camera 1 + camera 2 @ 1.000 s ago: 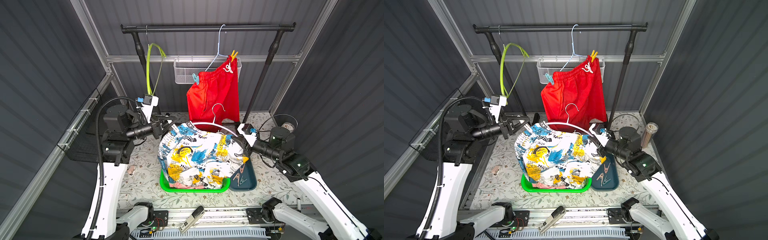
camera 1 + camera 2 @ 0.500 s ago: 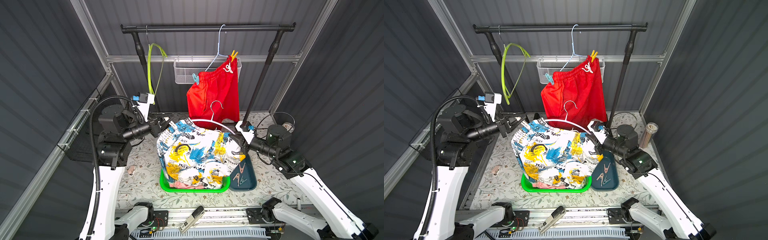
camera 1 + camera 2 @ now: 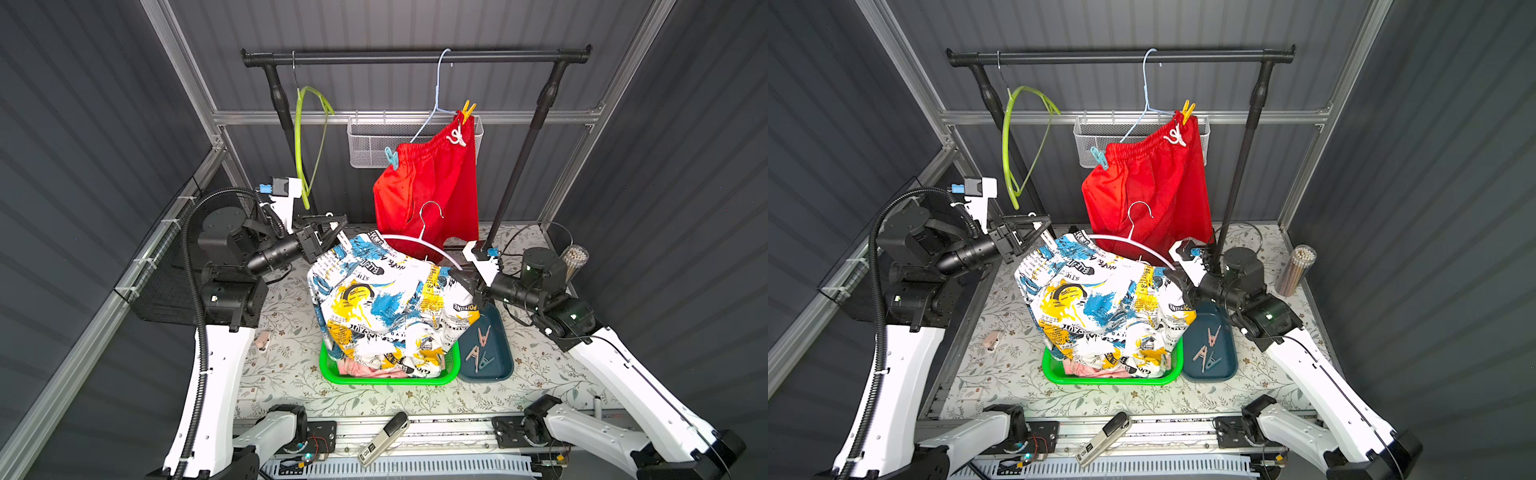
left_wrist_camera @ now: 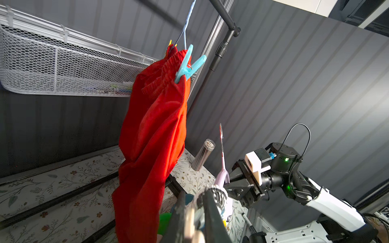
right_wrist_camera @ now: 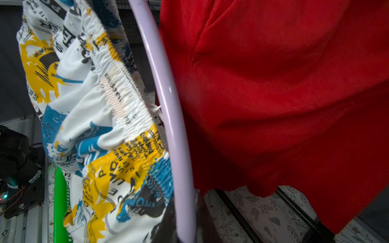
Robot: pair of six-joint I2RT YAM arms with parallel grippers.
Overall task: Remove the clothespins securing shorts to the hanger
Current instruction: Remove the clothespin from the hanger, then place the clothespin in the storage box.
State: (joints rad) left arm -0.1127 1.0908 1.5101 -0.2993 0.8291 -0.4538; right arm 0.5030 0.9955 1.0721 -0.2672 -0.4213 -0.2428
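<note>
At the front of the worktop (image 3: 291, 374), the green basket (image 3: 390, 379) has the pink shorts (image 3: 357, 368) lying in it. The teal tray (image 3: 498, 370) just beside it holds a few loose clothespins (image 3: 478, 347) — that's the drop zone, and by my reading one pair is done. One stray clothespin (image 3: 262, 338) lies on the worktop near the left arm. Above the basket the printed shorts (image 3: 386, 307) sag with their hem in it, slung from the lilac hanger (image 3: 415, 243). The right pincer (image 3: 461, 276) is clamped on that hanger's right end, steadying it clear of the rail. The left pincer (image 3: 337, 230) is clenched at the opposite waistband corner, on what looks in the left wrist view like a beige clothespin (image 4: 190, 223) — the one to pull, I'd say. Farther back, the red shorts (image 3: 432, 187) hang from the blue hanger (image 3: 436, 95) on the rail (image 3: 415, 58). A blue clothespin (image 3: 391, 157) pins one corner and a yellow clothespin (image 3: 468, 111) the other, both waiting their turn.
</note>
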